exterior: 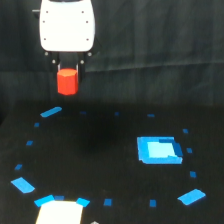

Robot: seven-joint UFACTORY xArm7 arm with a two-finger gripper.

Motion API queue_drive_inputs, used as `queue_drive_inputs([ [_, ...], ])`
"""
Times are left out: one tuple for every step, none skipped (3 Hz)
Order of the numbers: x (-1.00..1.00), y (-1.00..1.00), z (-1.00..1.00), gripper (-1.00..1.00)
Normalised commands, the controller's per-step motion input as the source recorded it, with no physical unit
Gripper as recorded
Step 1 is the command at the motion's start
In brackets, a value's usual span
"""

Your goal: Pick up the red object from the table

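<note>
One red block (67,81) hangs clamped in my gripper (67,67), fingers closed on its top. It's clear above the table (100,165).

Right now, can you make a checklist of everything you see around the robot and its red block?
Surface: black table with small blue tape marks.
Job's things: red object held up in the air, clear of the table.
Clutter: blue rectangle toward the exterior view's right; a white and blue shape at the bottom edge, too blurry to name.
Grippers: white gripper closed on the red object.
Cables: nothing seen.
Surroundings: dark curtain behind.
</note>
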Motion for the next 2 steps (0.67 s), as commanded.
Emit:
queue_drive_inputs([
  [-0.17, -0.22, 0.44, -1.00],
  [0.05, -0.05, -0.03, -1.00],
])
